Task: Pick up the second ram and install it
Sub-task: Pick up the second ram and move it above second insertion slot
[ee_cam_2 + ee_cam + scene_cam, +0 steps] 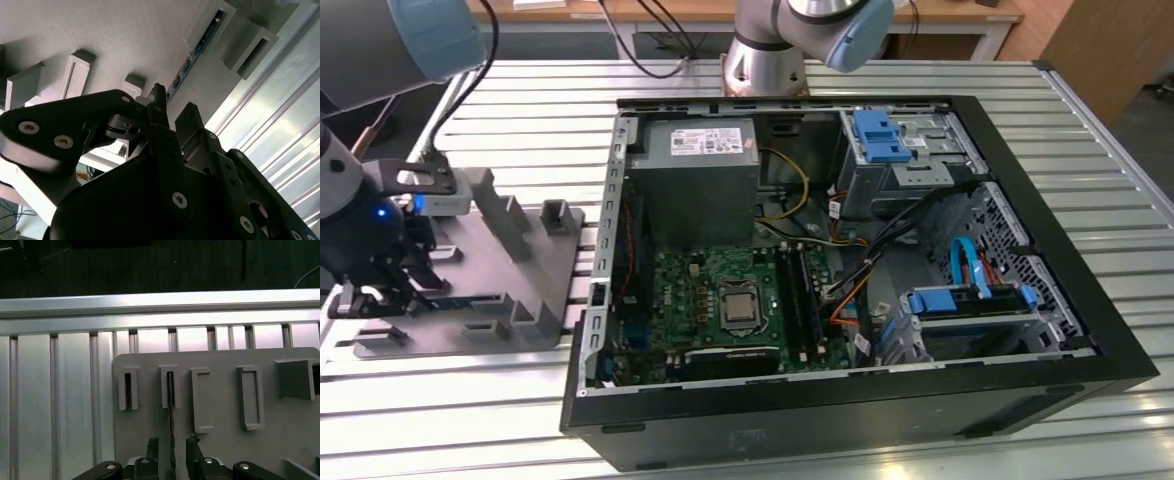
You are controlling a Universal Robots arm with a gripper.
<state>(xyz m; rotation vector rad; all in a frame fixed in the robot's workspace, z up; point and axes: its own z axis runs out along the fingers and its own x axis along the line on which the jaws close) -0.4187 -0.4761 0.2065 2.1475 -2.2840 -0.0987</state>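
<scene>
1. The second ram [171, 420] stands on edge in a slot of the grey block [220, 440]. The first wrist view shows it as a thin dark line; the second wrist view shows its board face.
2. The gripper [172, 442] hangs low over the block. Its fingers [152, 445] are apart and straddle the stick, with a gap on each side.
3. The exterior view shows the arm [387, 40] at its left, beside the open computer case [1067, 300]. The print on the power supply label [714, 145] is unreadable.

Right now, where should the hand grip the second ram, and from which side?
Pinch the second ram across its flat faces along its top edge, coming straight down onto the grey block. It stands on edge in a slot, so only that edge is free.
</scene>
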